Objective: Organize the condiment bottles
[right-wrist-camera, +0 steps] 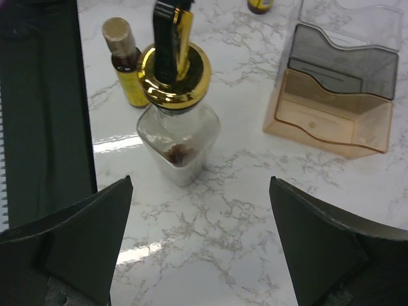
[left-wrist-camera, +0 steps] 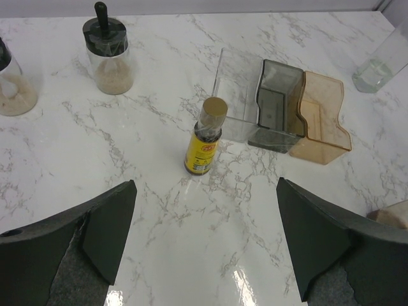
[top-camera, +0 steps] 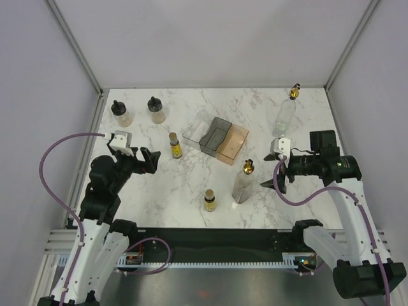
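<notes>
Six condiment bottles stand on the marble table. Two squat black-capped ones (top-camera: 120, 113) (top-camera: 155, 110) are at the back left. One amber yellow-labelled bottle (top-camera: 174, 145) (left-wrist-camera: 205, 139) stands just ahead of my left gripper (top-camera: 152, 160) (left-wrist-camera: 205, 242), which is open and empty. The other amber bottle (top-camera: 210, 200) (right-wrist-camera: 126, 64) is near the front. A tall clear gold-topped bottle (top-camera: 243, 180) (right-wrist-camera: 178, 95) stands right in front of my right gripper (top-camera: 275, 173) (right-wrist-camera: 201, 236), also open and empty. The second tall bottle (top-camera: 287, 111) is at the back right.
A three-compartment tray (top-camera: 210, 136) (left-wrist-camera: 280, 105) (right-wrist-camera: 331, 95) of clear, grey and peach sections lies mid-table, all sections empty. Grey walls enclose the table on three sides. A black rail runs along the near edge between the arm bases.
</notes>
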`<state>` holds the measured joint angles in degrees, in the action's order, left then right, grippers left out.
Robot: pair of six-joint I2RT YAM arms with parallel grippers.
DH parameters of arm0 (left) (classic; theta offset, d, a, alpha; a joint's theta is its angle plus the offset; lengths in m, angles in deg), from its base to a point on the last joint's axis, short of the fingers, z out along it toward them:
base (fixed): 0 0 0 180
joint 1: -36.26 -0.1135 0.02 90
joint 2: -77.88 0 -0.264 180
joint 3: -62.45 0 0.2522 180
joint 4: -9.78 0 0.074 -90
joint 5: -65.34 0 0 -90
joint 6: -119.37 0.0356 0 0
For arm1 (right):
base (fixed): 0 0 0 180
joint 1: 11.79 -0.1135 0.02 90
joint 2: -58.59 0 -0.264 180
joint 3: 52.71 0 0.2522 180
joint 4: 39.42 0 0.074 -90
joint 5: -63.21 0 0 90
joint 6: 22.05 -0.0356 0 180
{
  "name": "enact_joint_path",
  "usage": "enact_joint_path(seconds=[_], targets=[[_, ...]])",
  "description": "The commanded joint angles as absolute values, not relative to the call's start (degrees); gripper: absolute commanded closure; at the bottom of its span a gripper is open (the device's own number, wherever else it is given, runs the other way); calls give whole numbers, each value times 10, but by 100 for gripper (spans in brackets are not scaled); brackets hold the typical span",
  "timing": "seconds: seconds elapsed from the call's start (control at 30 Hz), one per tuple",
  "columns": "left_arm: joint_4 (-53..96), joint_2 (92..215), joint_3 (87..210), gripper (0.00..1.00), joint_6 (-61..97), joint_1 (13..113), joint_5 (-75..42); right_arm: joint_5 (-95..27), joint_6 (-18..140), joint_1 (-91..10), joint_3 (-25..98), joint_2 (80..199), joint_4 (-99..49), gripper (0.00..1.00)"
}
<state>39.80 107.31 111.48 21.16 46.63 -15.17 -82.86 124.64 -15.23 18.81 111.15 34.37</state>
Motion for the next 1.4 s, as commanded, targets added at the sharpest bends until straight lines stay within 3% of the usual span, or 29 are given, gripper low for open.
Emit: enact_joint_path(seconds=[0.0, 0.37, 0.63, 1.0, 1.17, 1.27, 1.3, 1.37], targets=[[398, 1080, 1116, 0, 222, 468, -152, -930, 1264, -177, 188, 1132, 353, 2], [396, 1083, 1115, 0, 223, 469, -151, -900, 1052, -261, 175, 1129, 158, 2], [397, 1080, 1114, 0, 224, 469, -153, -856, 1021, -320, 179, 1151, 116, 6], [397, 1081, 1113, 0, 224, 469, -150, -840, 1020, -331, 165, 1156, 114, 29], [397, 1082, 1113, 0, 223, 469, -149, -826, 1024, -331, 155, 1153, 113, 33], [396, 1082, 1113, 0, 223, 469, -148, -815, 1023, -331, 155, 1151, 113, 54], [396, 1083, 1113, 0, 223, 470, -149, -812, 1022, -331, 161, 1150, 114, 71], [396, 1082, 1113, 0, 223, 470, -147, -797, 1017, -331, 170, 1150, 115, 89]])
